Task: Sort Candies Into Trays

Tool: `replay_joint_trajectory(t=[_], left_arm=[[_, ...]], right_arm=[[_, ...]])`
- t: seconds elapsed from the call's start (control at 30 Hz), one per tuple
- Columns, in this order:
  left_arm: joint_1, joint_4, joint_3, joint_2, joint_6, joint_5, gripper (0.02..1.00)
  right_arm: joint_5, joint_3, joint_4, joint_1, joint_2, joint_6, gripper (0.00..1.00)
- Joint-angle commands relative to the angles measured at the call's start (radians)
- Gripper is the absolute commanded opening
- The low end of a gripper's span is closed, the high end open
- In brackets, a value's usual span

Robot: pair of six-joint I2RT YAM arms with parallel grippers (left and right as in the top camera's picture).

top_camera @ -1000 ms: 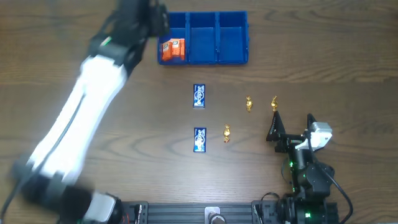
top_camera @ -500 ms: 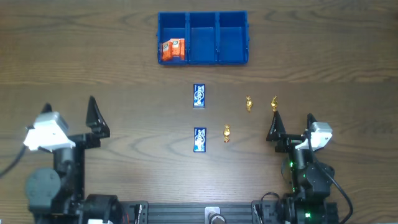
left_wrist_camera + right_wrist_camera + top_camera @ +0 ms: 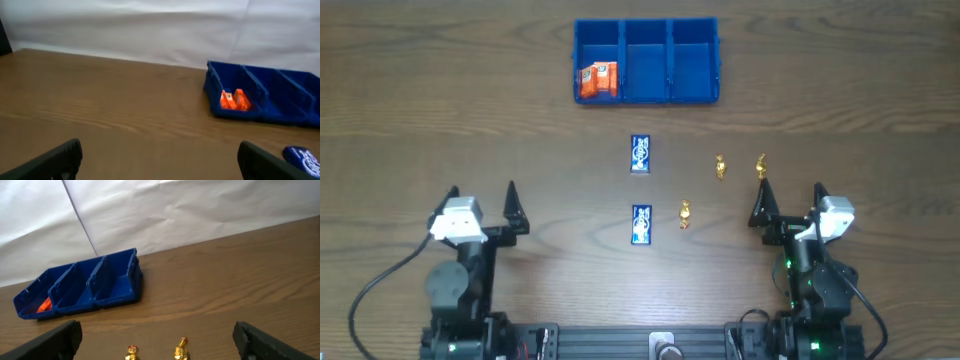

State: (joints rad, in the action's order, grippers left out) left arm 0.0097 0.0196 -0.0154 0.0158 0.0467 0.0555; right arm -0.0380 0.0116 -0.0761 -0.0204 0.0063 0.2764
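Observation:
A blue three-compartment tray [image 3: 646,62] stands at the far middle of the table, with orange candies [image 3: 597,81] in its left compartment. Two blue-wrapped candies [image 3: 640,154] [image 3: 641,224] lie in the middle of the table. Three gold-wrapped candies [image 3: 720,166] [image 3: 761,165] [image 3: 685,214] lie to their right. My left gripper [image 3: 482,197] rests open near the front left, with nothing between its fingers. My right gripper [image 3: 788,199] rests open near the front right, just short of the gold candies [image 3: 181,349]. The tray [image 3: 265,95] and its orange candies [image 3: 234,100] show ahead in the left wrist view.
The wooden table [image 3: 440,110] is bare on its left and far right. A white backdrop [image 3: 190,210] hangs behind the table's far edge.
The left arm has drawn back from over the tray's left compartment to the front left of the table, where its gripper stands open. The right arm has not moved.

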Motion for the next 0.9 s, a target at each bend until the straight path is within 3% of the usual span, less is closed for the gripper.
replay_joint_trajectory(t=[0.03,0.6,0.67,0.7,0.77,0.9], left_arm=[[0.003,0.053,0.010,-0.009,-0.018,0.019,0.998],[0.003,0.054,0.010,-0.009,-0.018,0.019,0.998],[0.003,0.054,0.010,-0.009,-0.018,0.019,0.998],[0.003,0.054,0.010,-0.009,-0.018,0.019,0.998],[0.003,0.054,0.010,-0.009,-0.018,0.019,0.996],[0.003,0.054,0.010,-0.009,-0.018,0.019,0.998]], right_arm=[[-0.009,-0.004,-0.004,-0.001,-0.003,-0.013,0.998],[0.003,-0.003,0.014,-0.002,-0.003,-0.013,0.998],[-0.045,-0.003,0.051,-0.001,-0.003,-0.012,0.998],[-0.139,-0.002,0.100,-0.001,-0.003,-0.012,0.998],[-0.231,0.037,0.099,-0.001,0.014,-0.012,0.998],[-0.372,0.251,-0.080,0.017,0.178,0.010,0.998]])
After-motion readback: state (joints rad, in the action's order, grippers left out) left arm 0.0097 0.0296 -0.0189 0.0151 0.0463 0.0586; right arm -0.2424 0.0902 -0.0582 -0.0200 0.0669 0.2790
